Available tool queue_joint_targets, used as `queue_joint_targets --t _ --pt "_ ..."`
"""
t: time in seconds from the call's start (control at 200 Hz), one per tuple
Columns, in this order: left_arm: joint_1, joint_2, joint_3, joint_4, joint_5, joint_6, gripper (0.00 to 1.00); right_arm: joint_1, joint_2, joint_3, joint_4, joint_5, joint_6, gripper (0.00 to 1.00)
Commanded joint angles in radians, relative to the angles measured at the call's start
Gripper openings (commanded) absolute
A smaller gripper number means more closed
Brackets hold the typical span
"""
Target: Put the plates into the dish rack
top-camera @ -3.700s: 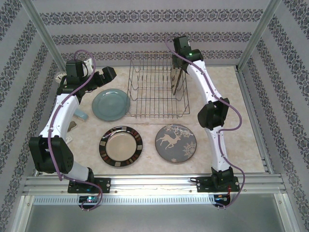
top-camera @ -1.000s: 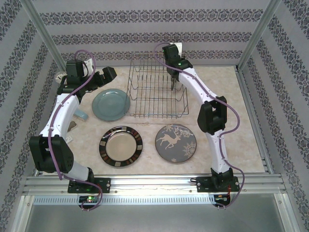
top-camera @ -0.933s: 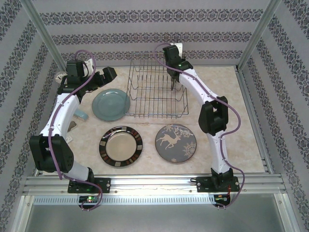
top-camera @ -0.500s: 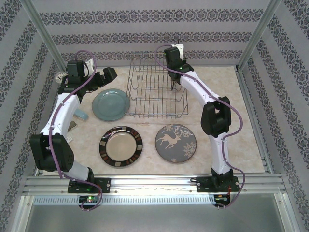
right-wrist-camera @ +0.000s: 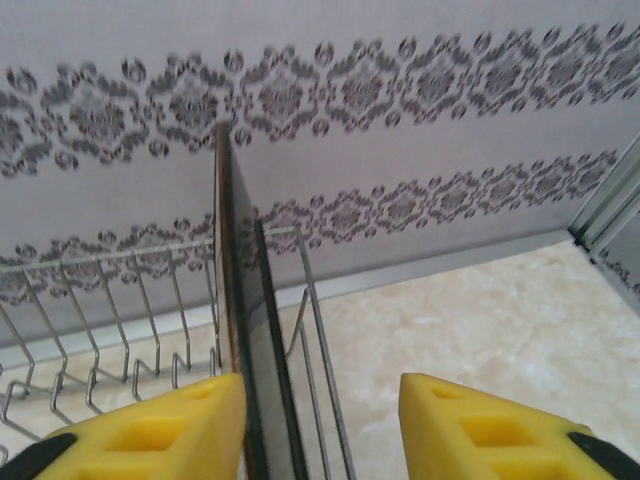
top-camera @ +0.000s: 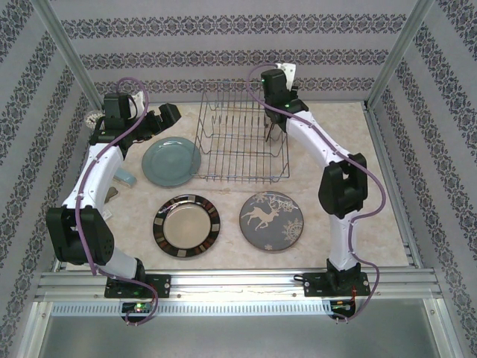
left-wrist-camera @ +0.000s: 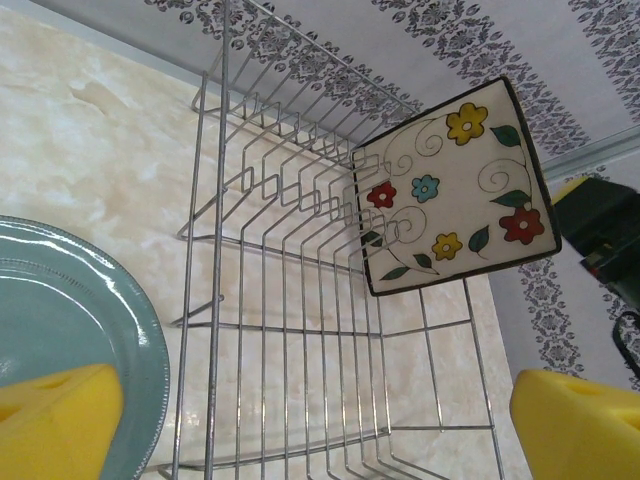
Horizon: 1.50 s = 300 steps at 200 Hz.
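The wire dish rack [top-camera: 242, 142] stands at the back middle of the table. The square floral plate [left-wrist-camera: 455, 185] stands on edge between the tines at the rack's right end. My right gripper [top-camera: 285, 89] hovers over it, open. In the right wrist view the plate's dark edge [right-wrist-camera: 245, 330] rests against the left finger while the right finger [right-wrist-camera: 480, 430] stands well clear. My left gripper [top-camera: 168, 115] is open and empty above the far edge of the light-blue plate [top-camera: 171, 162]. The brown-rimmed plate [top-camera: 186, 225] and the grey reindeer plate [top-camera: 272, 221] lie flat in front.
A pale blue item [top-camera: 123, 179] and a small white object [top-camera: 93, 118] lie at the left edge under my left arm. Patterned walls close in the back and sides. The rack's empty tine rows [left-wrist-camera: 300, 300] run left of the square plate.
My right gripper has opened and let go of the square plate, which now stands in the rack. The right arm's elbow has swung to the right. The left arm has not moved.
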Motion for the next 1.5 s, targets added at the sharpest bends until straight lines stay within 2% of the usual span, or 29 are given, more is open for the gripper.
queue_joint_targets --t 0.0,0.225,0.41,0.465,0.729,1.069,1.174,1.349,1.494 --pt "0.012 -0.009 0.014 0.040 0.019 -0.009 1.00 -0.007 -0.065 -0.009 0.040 0.043 0.018 0.49" --pt "0.012 -0.010 0.015 0.039 0.018 -0.009 1.00 -0.007 -0.162 -0.072 0.054 0.031 0.032 0.65" --pt "0.012 -0.014 0.011 0.036 0.008 -0.007 1.00 -0.019 -0.260 -0.124 -0.034 -0.026 0.079 0.93" --pt "0.012 -0.015 0.013 0.032 -0.003 -0.003 1.00 -0.024 -0.298 -0.166 -0.054 -0.055 0.104 0.98" --pt "0.007 -0.024 0.005 -0.001 -0.087 0.026 1.00 -0.054 -0.501 -0.434 -0.107 -0.244 0.212 0.98" --pt "-0.055 -0.069 -0.016 -0.082 -0.281 0.045 1.00 -0.095 -0.705 -0.770 -0.142 -0.539 0.260 0.98" --pt "-0.064 -0.099 -0.072 -0.085 -0.269 0.024 1.00 -0.117 -0.765 -0.848 -0.161 -0.626 0.257 0.97" --pt "-0.073 -0.193 -0.130 -0.180 -0.262 0.092 1.00 -0.143 -0.874 -0.958 -0.264 -0.712 0.237 0.94" --pt "-0.132 -0.292 -0.174 -0.285 -0.211 0.144 1.00 -0.168 -0.976 -1.063 -0.297 -0.814 0.241 0.93"
